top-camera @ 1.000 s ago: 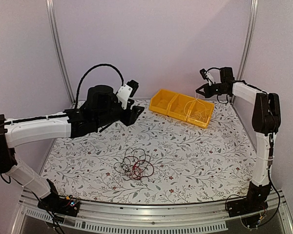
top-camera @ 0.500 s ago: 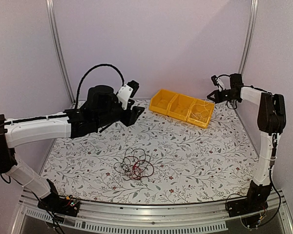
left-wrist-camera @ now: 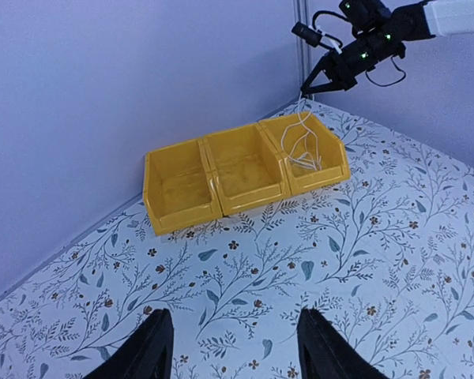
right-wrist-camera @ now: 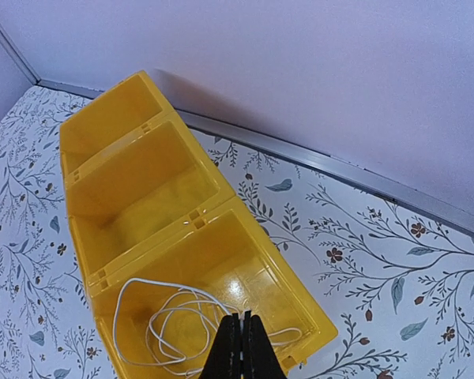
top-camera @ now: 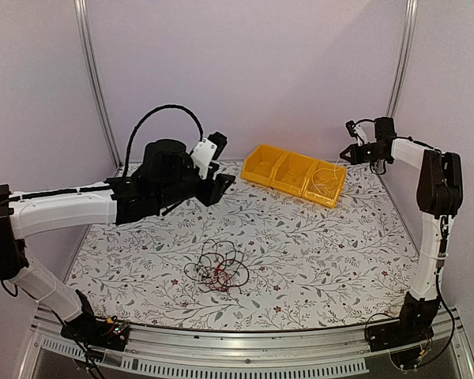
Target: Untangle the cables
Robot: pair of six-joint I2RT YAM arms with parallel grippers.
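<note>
Red-and-black cables lie tangled on the floral desk, in front of the yellow bin. A white cable lies in its right compartment. The clenched right pincer has shifted right of the bin. The left pincer, released, hangs left of it. Lilac walls.

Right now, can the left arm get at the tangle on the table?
Probably yes: the tangle lies bare in the open, and the left tool hangs open with nothing between.

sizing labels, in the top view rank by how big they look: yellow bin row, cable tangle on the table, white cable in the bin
1. yellow bin row, largest
2. cable tangle, smaller
3. white cable, smallest: it fits within one end compartment, though it sits farther from the camera
</note>
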